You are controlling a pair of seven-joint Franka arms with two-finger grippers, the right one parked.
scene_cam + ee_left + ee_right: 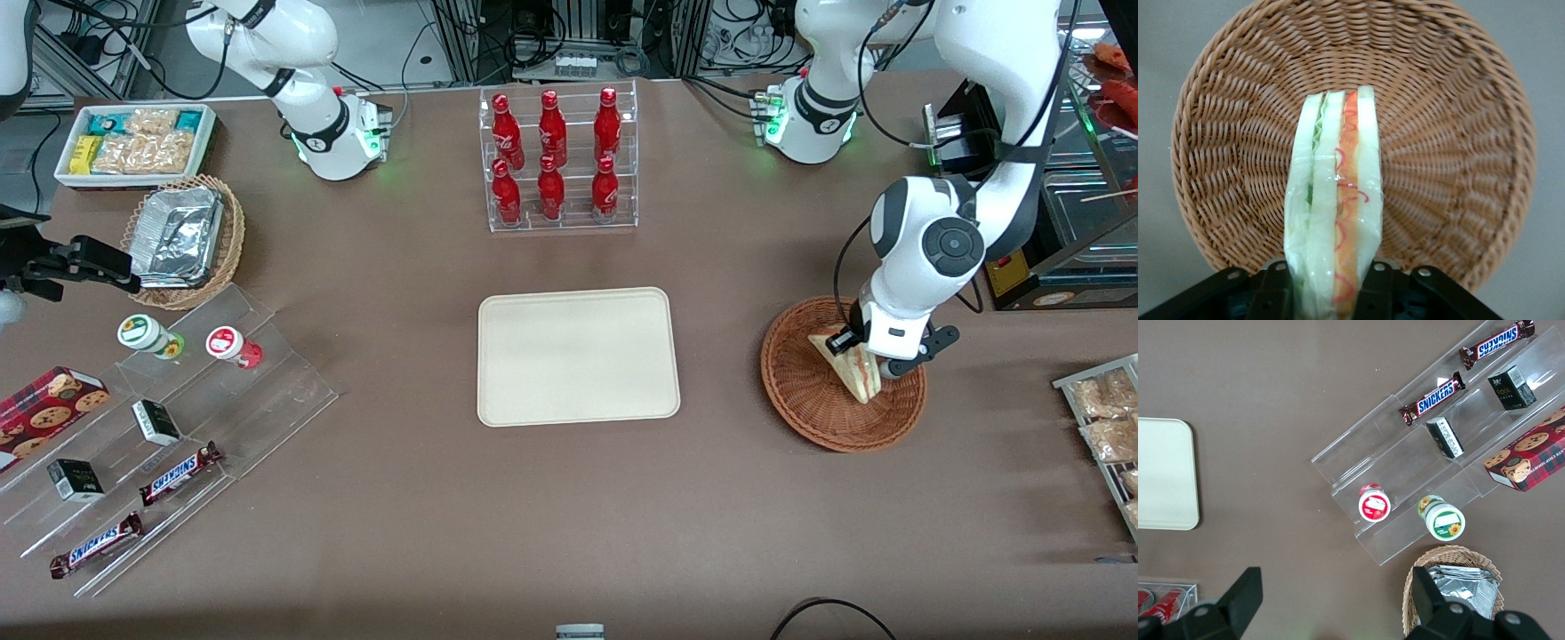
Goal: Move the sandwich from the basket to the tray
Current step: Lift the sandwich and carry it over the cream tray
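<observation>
Looks like the grab step is done: the left arm's gripper (pixel 1331 293) is clamped on the sandwich (pixel 1335 207) down in the wicker basket (pixel 1458 133), so next it probably needs lifting clear of the rim and carrying to the cream tray (pixel 578 356) nearby on the worktop

The basket (pixel 1451 120) is rough woven wicker, the sandwich (pixel 1335 220) sits in glossy clear plastic film gripped between the matt black fingers (pixel 1275 287) of the gripper (pixel 1328 293) just above the basket, the tray (pixel 578 356) looks smooth matt cream plastic, and the counter (pixel 569 516) is matt brown
</observation>
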